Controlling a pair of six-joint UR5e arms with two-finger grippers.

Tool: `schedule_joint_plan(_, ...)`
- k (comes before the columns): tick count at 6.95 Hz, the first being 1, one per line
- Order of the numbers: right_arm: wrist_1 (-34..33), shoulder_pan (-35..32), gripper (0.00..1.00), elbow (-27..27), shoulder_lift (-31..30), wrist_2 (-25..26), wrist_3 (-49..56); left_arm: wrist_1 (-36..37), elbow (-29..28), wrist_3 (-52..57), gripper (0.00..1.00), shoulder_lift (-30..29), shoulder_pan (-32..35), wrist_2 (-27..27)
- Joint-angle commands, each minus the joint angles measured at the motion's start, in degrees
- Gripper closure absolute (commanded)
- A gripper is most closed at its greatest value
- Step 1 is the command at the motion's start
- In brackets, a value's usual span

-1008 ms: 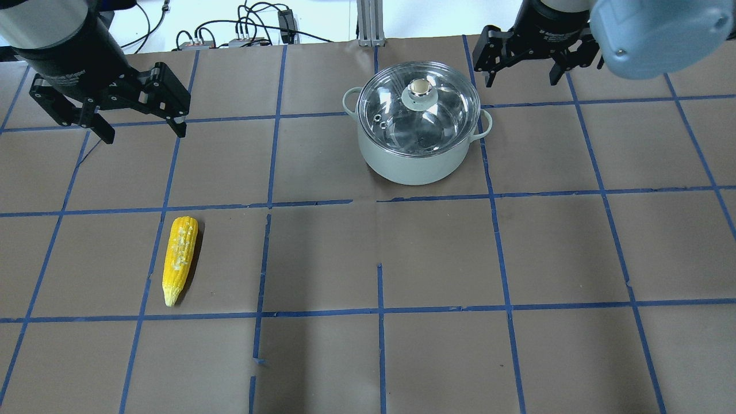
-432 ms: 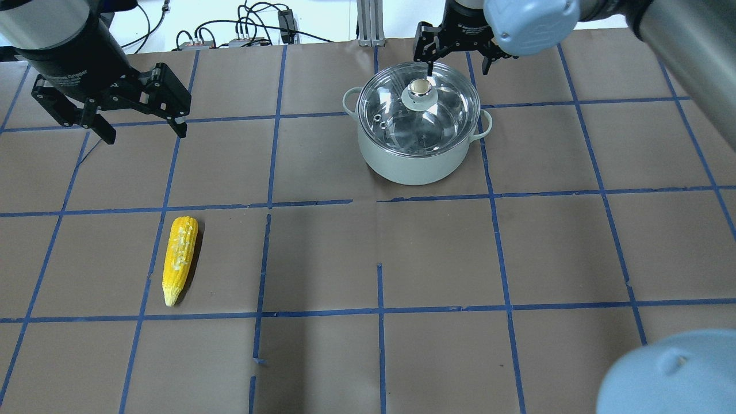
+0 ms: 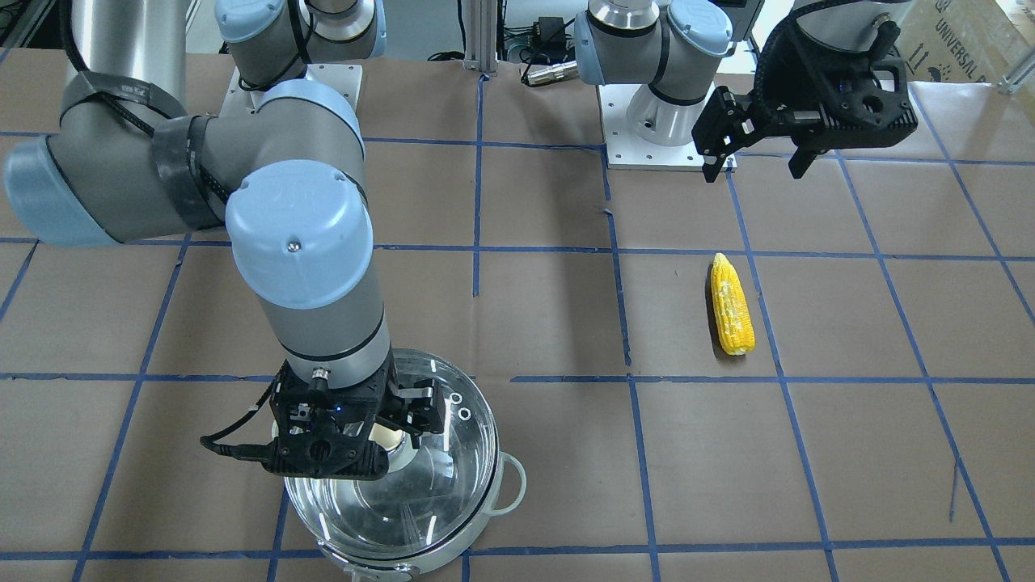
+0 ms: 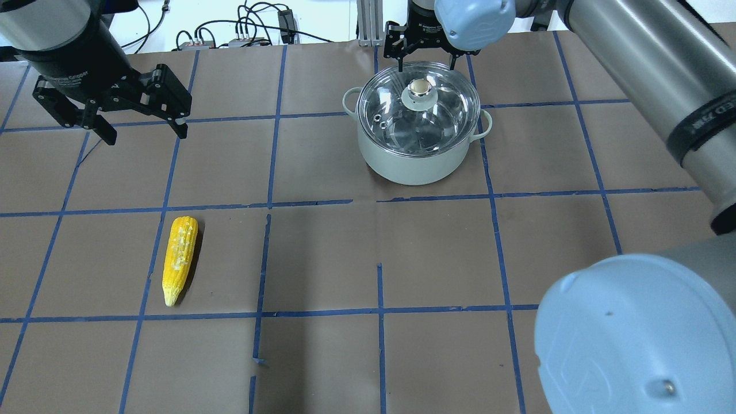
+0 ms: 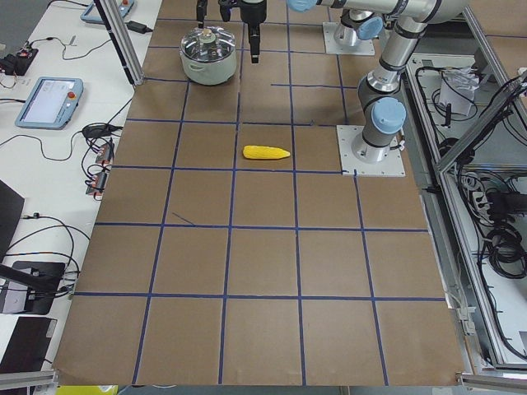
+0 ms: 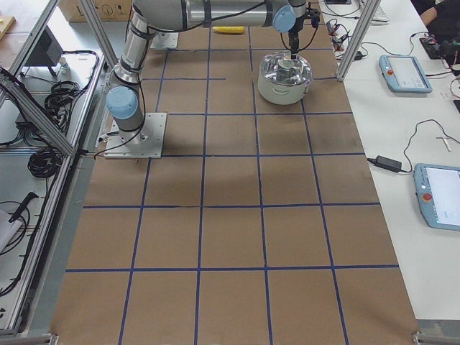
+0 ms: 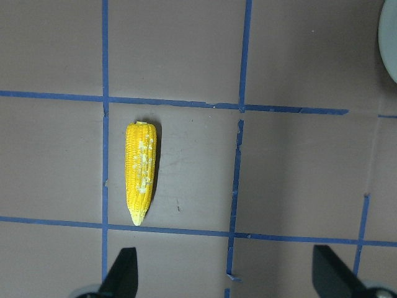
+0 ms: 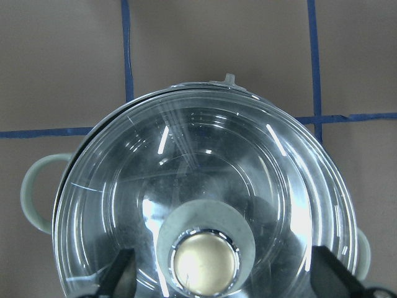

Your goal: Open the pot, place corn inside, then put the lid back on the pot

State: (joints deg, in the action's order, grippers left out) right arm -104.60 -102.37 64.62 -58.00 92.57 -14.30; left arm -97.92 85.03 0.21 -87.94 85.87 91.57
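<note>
1. Starting close to the robot: finding the corn (image 4: 180, 260) lying flat on the brown table (image 4: 437, 259), over on the left side, inside a square of blue tape lines (image 4: 379, 313). Thin tip pointing toward the robot. Touching only the table.
2. Looking up from there: seeing the left gripper (image 4: 146, 135) hanging in the air over the table. Fingers spread wide, holding nothing, well apart from the corn.
3. Moving farther across the table: reaching the pot (image 4: 411, 167), standing upright a bit right of the middle and well apart from the corn. Showing one small loop handle (image 4: 349, 99) on each side.
4. Looking at the top of the pot: finding the lid (image 4: 397, 129) sitting on it, closed, with its shiny knob (image 4: 420, 87) in the middle.
5. Ending at the far side: seeing the right gripper (image 8: 226, 273) hanging just over the lid. Fingers spread wide, one on each side of the knob, not squeezing it. The fingertips do not touch the glass.
</note>
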Motion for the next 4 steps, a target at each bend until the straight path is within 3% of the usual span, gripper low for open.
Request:
schedule_joint_plan(1, -0.17, -0.81, 0.03, -0.29, 1.65, 0.06, -0.82, 0.01, 0.05, -0.03, 0.00, -0.04, 0.00, -0.16)
schedule_joint_plan(4, -0.61, -0.81, 0.06, 1.55, 1.66, 0.15, 0.50, 0.01, -0.04, -0.03, 0.00, -0.04, -0.09, -0.17)
